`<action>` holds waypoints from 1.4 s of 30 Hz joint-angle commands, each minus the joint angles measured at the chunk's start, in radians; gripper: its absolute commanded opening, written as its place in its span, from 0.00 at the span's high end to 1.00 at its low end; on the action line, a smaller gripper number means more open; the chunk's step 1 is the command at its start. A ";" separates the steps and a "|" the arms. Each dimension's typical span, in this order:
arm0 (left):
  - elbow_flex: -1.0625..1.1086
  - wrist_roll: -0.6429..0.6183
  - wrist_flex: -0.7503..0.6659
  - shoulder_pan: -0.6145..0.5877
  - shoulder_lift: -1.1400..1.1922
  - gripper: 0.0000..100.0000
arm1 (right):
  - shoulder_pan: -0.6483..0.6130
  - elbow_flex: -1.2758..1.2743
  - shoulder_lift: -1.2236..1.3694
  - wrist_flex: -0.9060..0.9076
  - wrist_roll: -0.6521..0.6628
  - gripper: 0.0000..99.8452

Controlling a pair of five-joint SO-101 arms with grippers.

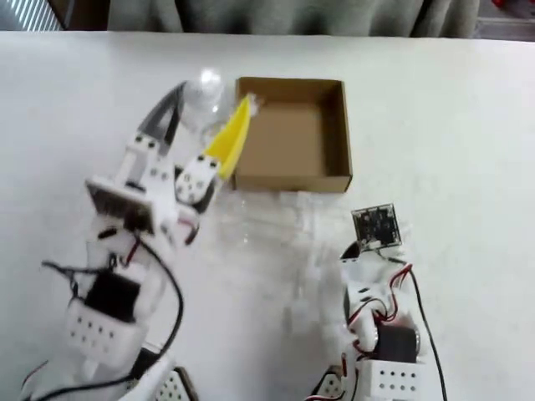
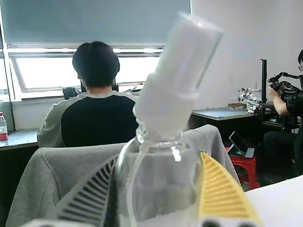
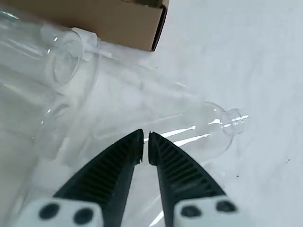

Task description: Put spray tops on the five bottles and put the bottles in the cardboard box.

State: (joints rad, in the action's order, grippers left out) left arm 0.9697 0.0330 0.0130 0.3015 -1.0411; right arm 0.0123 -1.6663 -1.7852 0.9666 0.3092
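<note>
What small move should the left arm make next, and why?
Probably shift the bottle sideways over the cardboard box. The left tool is shut on it, its spray top is on, and in the high view it sits just outside the box's wall.

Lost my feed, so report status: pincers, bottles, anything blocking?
Left pincer shut on capped bottle, beside the cardboard box. Right pincer shut, empty, over an uncapped bottle lying on the table. Nothing blocks the box.

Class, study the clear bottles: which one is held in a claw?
The bottle in the left claw, wearing a white spray top, at the cardboard box's edge. The others lie on the table in front of the box.
</note>
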 commanded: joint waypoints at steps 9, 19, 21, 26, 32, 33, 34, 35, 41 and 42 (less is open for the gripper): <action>-0.273 -0.161 -0.296 0.005 0.529 0.90 | -0.047 -0.020 -0.015 -0.042 0.025 0.98; -0.207 -0.158 -0.543 -0.045 0.751 0.90 | -0.051 -0.023 -0.015 -0.042 0.072 0.98; -0.173 -0.158 -0.575 -0.062 0.728 0.90 | -0.053 -0.023 -0.015 -0.042 0.072 0.98; -0.163 -0.161 -0.591 -0.142 0.705 0.90 | -0.053 -0.023 -0.015 -0.042 0.072 0.98; -0.160 -0.161 -0.589 -0.128 0.708 0.90 | -0.021 0.003 -0.015 -0.091 0.064 0.98; -0.163 -0.161 -0.589 -0.128 0.708 0.90 | 0.005 0.017 -0.015 -0.140 0.038 0.98; -0.163 -0.160 -0.589 -0.130 0.708 0.90 | 0.041 0.038 -0.007 -0.183 0.005 0.98; -0.163 -0.160 -0.589 -0.133 0.708 0.90 | 0.067 0.066 -0.005 -0.206 -0.021 0.98; -0.196 -0.161 -0.586 -0.166 0.708 0.90 | 0.085 0.235 0.018 -0.194 -0.040 0.98; -0.196 -0.161 -0.586 -0.166 0.708 0.90 | 0.084 0.264 0.044 -0.206 -0.040 0.98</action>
State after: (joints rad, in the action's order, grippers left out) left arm 0.8316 -0.1158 -0.5455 0.1511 -0.2708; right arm 0.0813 -1.5144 -1.7822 0.8009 0.2831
